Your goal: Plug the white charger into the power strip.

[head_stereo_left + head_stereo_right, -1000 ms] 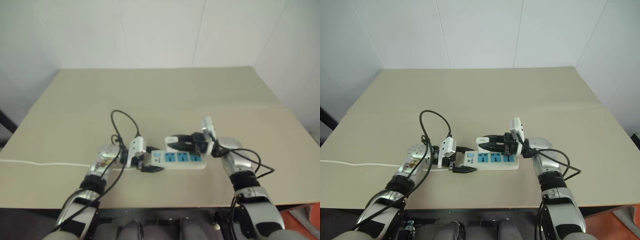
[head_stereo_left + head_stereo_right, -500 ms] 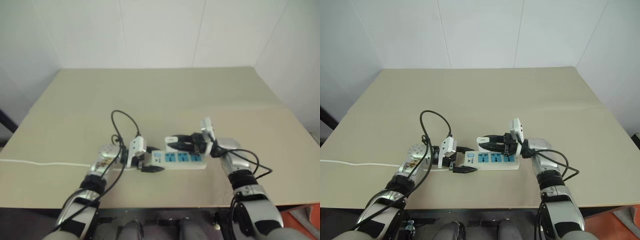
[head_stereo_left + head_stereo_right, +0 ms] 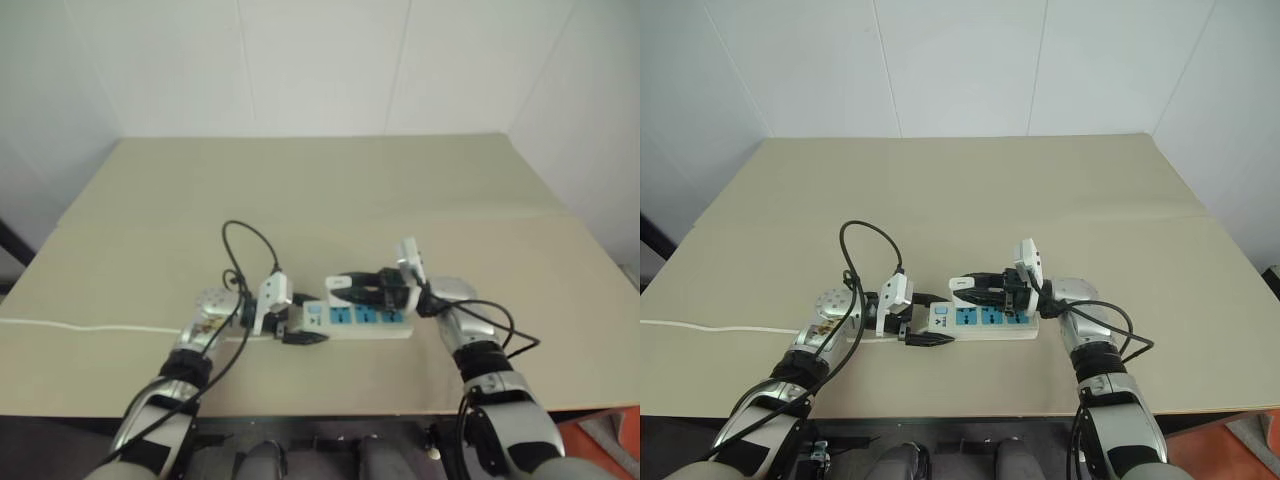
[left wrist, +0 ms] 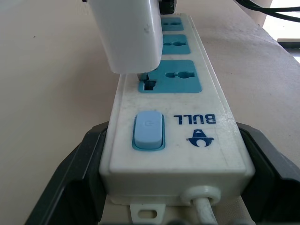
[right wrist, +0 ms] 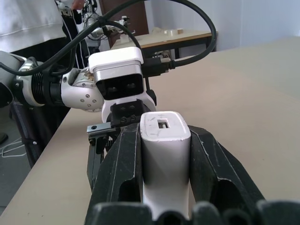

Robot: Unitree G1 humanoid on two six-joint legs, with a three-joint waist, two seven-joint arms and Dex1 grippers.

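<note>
Holding the power strip (image 4: 187, 112) by its switch end in our left jaws on the tabletop (image 3: 330, 190), we judge insertion underway: right jaws pinching the white charger (image 4: 126, 33) must press its prongs down into the first socket.

White strip (image 4: 187, 140) with light blue sockets (image 4: 180, 76), a blue switch (image 4: 148, 130) and dark blue lettering (image 4: 194, 119). White charger (image 4: 126, 33). Black fingers (image 5: 122, 173). Beige table (image 3: 330, 190).

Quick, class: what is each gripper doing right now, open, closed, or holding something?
Left gripper: closed on the power strip.
Right gripper: closed on the white charger.
</note>
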